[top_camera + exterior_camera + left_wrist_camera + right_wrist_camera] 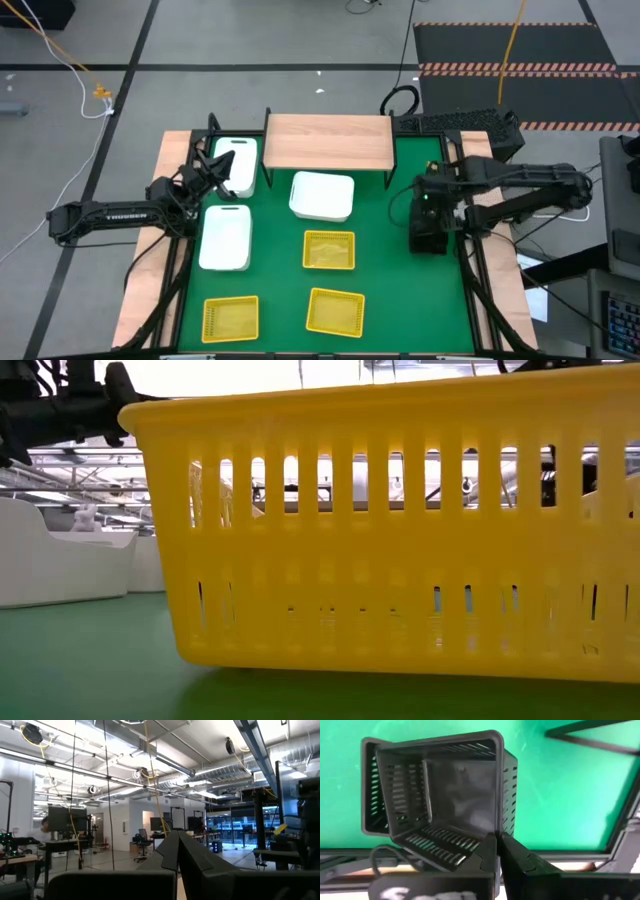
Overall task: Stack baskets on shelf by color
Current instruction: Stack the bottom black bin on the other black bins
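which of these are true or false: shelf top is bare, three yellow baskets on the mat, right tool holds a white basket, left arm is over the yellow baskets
1. The shelf top is bare. True.
2. Three yellow baskets lie on the mat. True: one mid-mat, two near the front edge.
3. The right tool holds a white basket. False: it grips the black basket by its rim.
4. The left arm is over the yellow baskets. False: the left tool is beside the white baskets at the mat's left.

Both our arms reach inward, fingers closed.
Our left gripper point(218, 165) extends level ahead of its wrist, pads pressed together; our right gripper point(428, 232) points downward, fingers point(492, 851) pinched.
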Controlling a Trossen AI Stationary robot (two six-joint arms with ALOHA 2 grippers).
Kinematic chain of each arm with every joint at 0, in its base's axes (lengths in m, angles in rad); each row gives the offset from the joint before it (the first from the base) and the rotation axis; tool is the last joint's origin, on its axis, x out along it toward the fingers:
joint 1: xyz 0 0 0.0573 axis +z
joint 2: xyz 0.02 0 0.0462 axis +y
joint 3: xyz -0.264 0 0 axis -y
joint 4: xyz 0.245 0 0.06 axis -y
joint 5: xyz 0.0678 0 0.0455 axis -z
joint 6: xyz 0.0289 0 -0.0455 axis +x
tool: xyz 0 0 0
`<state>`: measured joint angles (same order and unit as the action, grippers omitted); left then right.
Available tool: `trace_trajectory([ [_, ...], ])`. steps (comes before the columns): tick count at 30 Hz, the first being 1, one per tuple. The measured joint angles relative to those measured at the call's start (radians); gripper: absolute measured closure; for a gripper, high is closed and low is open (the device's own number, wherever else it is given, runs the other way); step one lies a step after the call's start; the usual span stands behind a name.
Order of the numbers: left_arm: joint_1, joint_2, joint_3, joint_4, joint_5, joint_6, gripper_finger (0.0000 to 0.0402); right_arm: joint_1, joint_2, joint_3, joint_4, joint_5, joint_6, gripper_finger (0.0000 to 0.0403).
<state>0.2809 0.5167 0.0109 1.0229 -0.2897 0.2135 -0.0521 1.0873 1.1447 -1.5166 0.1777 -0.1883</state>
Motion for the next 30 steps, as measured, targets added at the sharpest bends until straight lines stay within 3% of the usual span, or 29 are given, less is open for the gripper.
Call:
trace_trajectory([
  [4, 0.0, 0.0, 0.0, 0.0, 0.0, 0.011, 0.0396, -0.111, -0.005, 0.004, 0.037, -0.083, -0.06, 0.0403],
  [10, 0.0, 0.0, 0.0, 0.0, 0.0, 0.009, 0.0396, -0.293, -0.004, 0.004, 0.02, -0.314, -0.018, 0.0403],
  [16, 0.0, 0.0, 0.0, 0.0, 0.0, 0.01, 0.0396, -0.351, -0.004, -0.041, 0.009, -0.392, -0.089, 0.0403],
  [26, 0.0, 0.0, 0.0, -0.004, 0.0, 0.01, 0.0396, -0.367, 0.042, -0.303, 0.168, -0.344, -0.071, 0.0401],
  [30, 0.0, 0.0, 0.0, -0.004, 0.0, 0.011, 0.0396, -0.367, 0.053, -0.318, 0.18, -0.285, -0.045, 0.0373],
])
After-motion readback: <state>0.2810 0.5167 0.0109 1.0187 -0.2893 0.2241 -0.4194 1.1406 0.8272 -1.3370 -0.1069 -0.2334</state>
